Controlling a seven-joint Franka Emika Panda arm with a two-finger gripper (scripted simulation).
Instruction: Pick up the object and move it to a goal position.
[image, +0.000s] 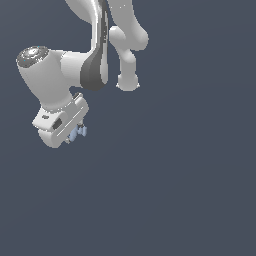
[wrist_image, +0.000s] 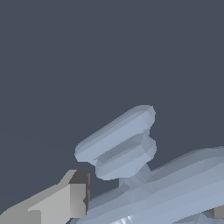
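The object (image: 78, 132) is a tiny pale blue-grey thing with thin ridges, sticking out from under my white gripper (image: 75, 131) at the exterior view's left. The gripper is shut on it and holds it off the ground. In the wrist view the object (wrist_image: 127, 148) fills the lower half, with stacked flat ridges and a long rounded body. One grey finger (wrist_image: 65, 201) presses against its side; the other finger barely shows at the frame's edge. No goal marker shows in either view.
The white arm (image: 100, 45) with its dark grey band reaches down from the top of the exterior view. A plain dark blue-grey surface (image: 175, 190) lies all around.
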